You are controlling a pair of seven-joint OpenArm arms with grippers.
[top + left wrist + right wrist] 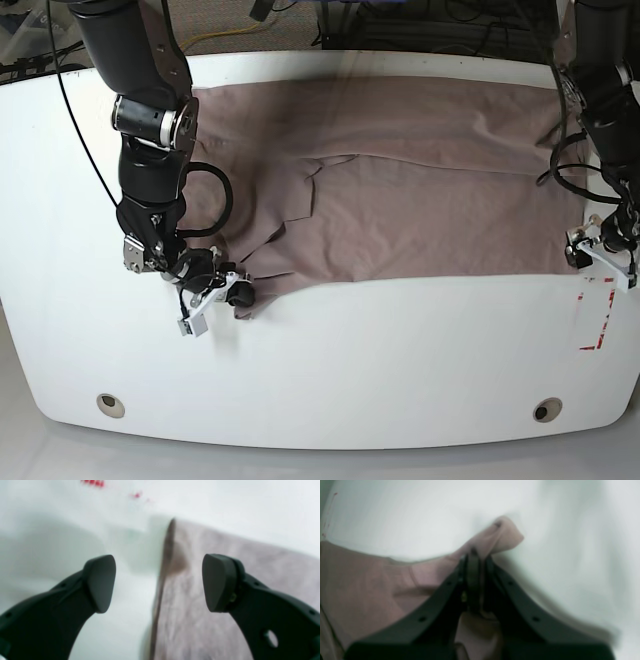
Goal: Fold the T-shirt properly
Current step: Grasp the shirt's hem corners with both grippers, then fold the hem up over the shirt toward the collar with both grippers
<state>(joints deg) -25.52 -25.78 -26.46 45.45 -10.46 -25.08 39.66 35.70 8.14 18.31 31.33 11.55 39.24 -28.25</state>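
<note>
The mauve-brown T-shirt (420, 200) lies spread over the back half of the white table (400, 350), with loose folds toward its left side. My right gripper (238, 293) is at the shirt's front left corner. In the right wrist view the right gripper (476, 555) is shut on a pinched-up fold of the T-shirt (357, 580). In the left wrist view my left gripper (160, 582) stands open above the side edge of the T-shirt (275, 562). That edge runs between the fingers, and nothing is held.
Red tape marks (597, 320) sit on the table just in front of the left arm (605, 110). Two round holes (111, 404) (546, 410) lie near the table's front edge. Cables run behind the table's back edge.
</note>
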